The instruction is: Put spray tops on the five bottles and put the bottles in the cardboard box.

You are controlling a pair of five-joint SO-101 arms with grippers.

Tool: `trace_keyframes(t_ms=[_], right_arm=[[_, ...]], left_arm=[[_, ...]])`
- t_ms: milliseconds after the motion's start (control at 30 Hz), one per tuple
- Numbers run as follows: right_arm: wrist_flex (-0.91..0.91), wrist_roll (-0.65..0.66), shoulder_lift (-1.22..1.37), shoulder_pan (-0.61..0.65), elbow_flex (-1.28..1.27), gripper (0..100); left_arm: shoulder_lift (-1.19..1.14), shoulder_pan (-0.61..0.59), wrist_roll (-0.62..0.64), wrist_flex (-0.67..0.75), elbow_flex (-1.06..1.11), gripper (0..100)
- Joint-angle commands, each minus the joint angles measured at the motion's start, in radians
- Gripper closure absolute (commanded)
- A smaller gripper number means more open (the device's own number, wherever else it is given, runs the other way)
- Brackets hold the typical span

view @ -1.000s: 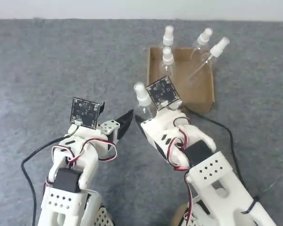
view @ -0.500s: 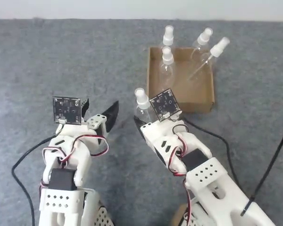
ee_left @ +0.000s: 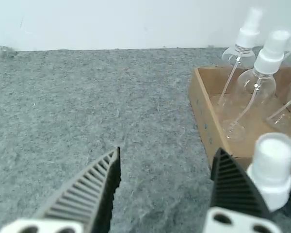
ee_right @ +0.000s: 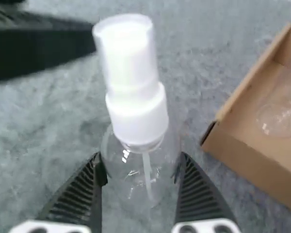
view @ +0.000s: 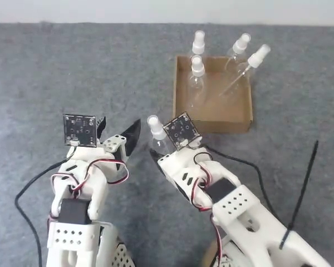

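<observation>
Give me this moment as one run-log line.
right tool: shut on capped bottle, outside cardboard box | left tool: open, empty | in box: four capped bottles

Robot test bench: grey felt (view: 72,72), white wall (ee_left: 111,24).

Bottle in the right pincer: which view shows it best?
Right wrist view: the bottle is close, spray top on, clamped in the right pincer. High view shows it small, partly behind the wrist camera board. Left wrist view catches its spray top at the edge.
</observation>
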State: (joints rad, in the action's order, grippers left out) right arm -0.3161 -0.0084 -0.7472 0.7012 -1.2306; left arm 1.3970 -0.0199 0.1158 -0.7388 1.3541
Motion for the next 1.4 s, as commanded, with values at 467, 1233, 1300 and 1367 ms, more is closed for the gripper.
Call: trace_keyframes(t_ms=[467,1233,1300,1367], right_arm=[[0.082,0.017,0.159,0.007,0.060,99.3],[0.070,0.017,0.148,0.002,0.060,99.1],[0.070,0.017,0.148,0.002,0.060,99.1],[0.070,0.017,0.148,0.002,0.060,99.1]], left_arm=[[0.014,-0.002,0.009,0.028,-0.004,72],[0.015,-0.008,0.009,0.028,-0.004,72],[0.015,-0.008,0.009,0.028,-0.004,72],[0.015,-0.008,0.009,0.028,-0.004,72]])
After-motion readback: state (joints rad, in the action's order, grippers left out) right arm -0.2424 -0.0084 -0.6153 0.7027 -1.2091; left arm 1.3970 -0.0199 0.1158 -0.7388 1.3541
